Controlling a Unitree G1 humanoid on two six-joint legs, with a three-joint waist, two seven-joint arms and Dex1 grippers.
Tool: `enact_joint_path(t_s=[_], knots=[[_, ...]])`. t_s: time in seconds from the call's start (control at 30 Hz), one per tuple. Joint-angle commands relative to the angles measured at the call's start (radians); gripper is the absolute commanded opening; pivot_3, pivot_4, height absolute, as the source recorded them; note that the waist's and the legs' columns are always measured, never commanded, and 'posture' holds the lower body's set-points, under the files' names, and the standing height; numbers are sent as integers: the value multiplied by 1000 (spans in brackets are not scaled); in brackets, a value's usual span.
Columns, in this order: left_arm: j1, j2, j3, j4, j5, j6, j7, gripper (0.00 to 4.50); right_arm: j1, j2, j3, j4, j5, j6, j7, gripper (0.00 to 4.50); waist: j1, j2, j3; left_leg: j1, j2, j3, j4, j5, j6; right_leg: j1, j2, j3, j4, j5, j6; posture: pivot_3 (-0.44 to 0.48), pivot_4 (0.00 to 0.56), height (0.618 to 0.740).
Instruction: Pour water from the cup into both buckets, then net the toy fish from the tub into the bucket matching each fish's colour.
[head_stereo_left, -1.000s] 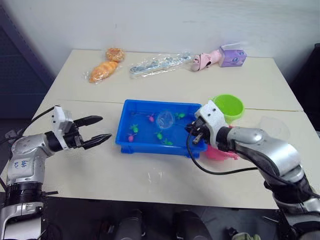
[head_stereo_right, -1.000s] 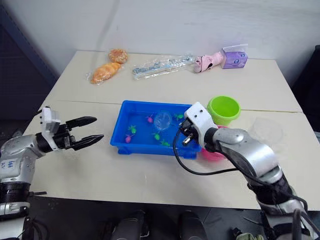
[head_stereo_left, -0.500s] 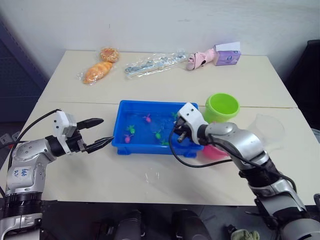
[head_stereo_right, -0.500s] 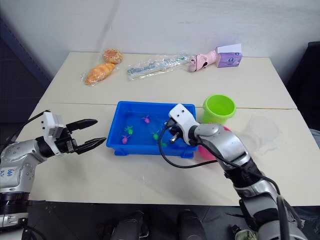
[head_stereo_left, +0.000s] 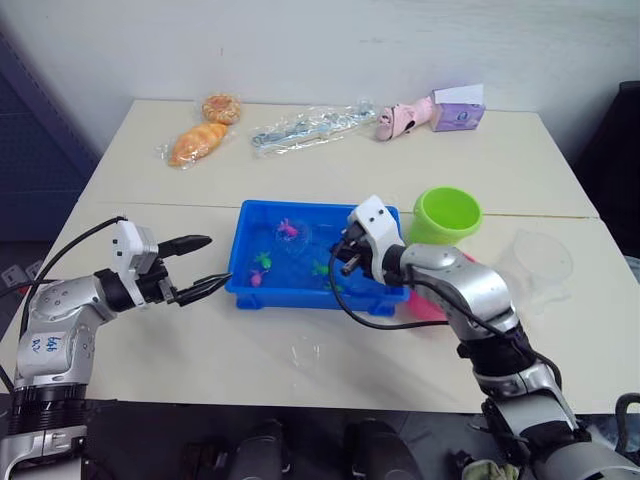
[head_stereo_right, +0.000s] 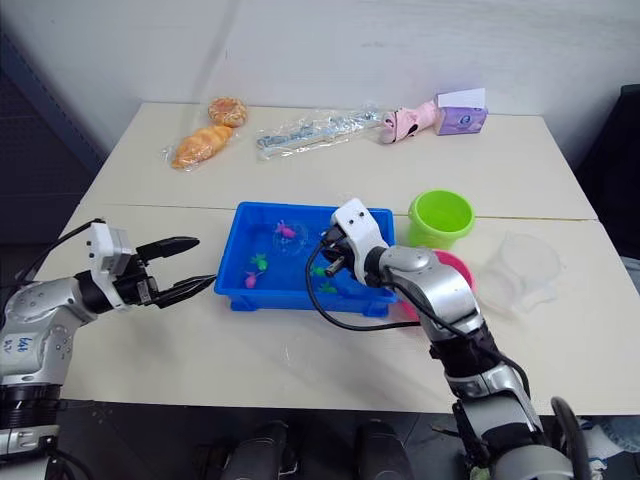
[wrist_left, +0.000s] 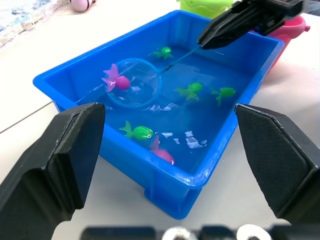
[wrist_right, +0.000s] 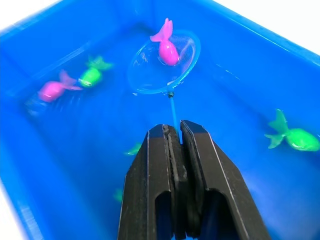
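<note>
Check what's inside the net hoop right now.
One pink fish sits within the net hoop in the tub, tail up. The right gripper is shut on the net's handle. Whether the mesh fully cups the fish underneath can't be seen.

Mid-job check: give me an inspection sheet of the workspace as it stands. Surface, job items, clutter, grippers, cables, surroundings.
Surface: pale table, with a seam across it.
Job's things: blue tub holds water and green and pink fish; net in the tub with a pink fish on its hoop. Green bucket and pink bucket stand right of the tub; clear cup further right.
Clutter: bagged bread, a clear packet, a pink toy and a purple box along the far edge.
Grippers: right gripper shut on the net handle; left gripper open, left of the tub.
Cables: black cable loops from the right wrist.
Surroundings: white wall behind.
</note>
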Motion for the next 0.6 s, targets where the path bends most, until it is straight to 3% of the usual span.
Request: enact_joint_path(t_s=[0.03,0.37,0.6], knots=[[-29,-4,1,-10,-16,-12,-5,4461,43,-2,-81,-118,50,3,8,0,2,0,0,0,0,0,0,0,0,0,0,0,0,0,0,0,150,740],[-138,-38,-57,5,-31,5,-50,4461,190,-106,-295,-404,244,116,57,0,10,0,0,0,0,0,-1,0,0,0,0,0,-1,0,0,0,150,740],[-229,-74,-124,8,-52,48,-118,4461,347,-198,-532,-604,372,156,20,0,10,0,0,0,0,0,-1,0,0,2,1,0,-2,0,0,0,150,740]])
